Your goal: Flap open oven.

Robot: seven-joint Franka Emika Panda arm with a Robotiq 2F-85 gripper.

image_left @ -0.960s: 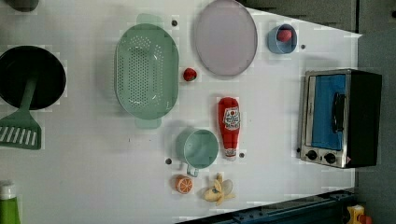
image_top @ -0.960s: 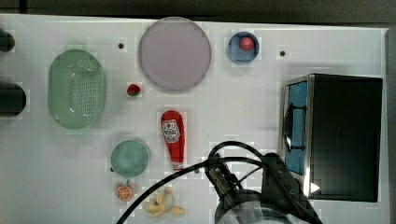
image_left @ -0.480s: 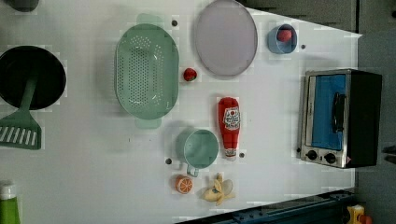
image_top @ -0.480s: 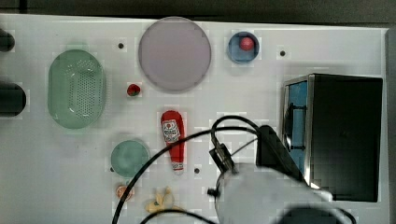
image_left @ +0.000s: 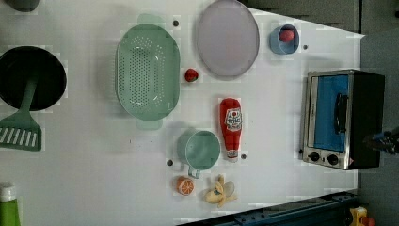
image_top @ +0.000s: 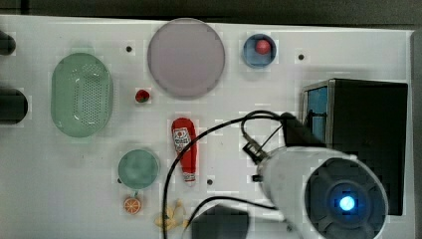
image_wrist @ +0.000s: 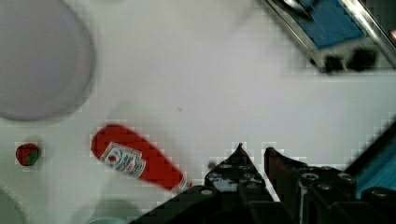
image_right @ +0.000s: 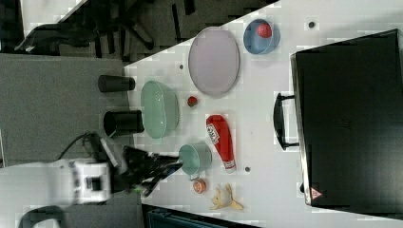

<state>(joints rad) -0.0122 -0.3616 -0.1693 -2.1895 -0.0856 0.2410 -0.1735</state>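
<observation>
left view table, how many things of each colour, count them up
green: 4, colander, cup, spatula, bottle
red: 3, ketchup, strawberry, ball
black: 3, pan, oven, cup
purple: 1, plate
blue: 1, bowl
orange: 1, orange
yellow: 1, banana
total: 14

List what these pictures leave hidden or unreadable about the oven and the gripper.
- Oven: in the top view the arm covers its lower front; knobs hidden.
- Oven handle: cut off by the wrist view's edge.
- Knob markings: too small in the left view.
- Gripper: nothing visible between the fingers.
</observation>
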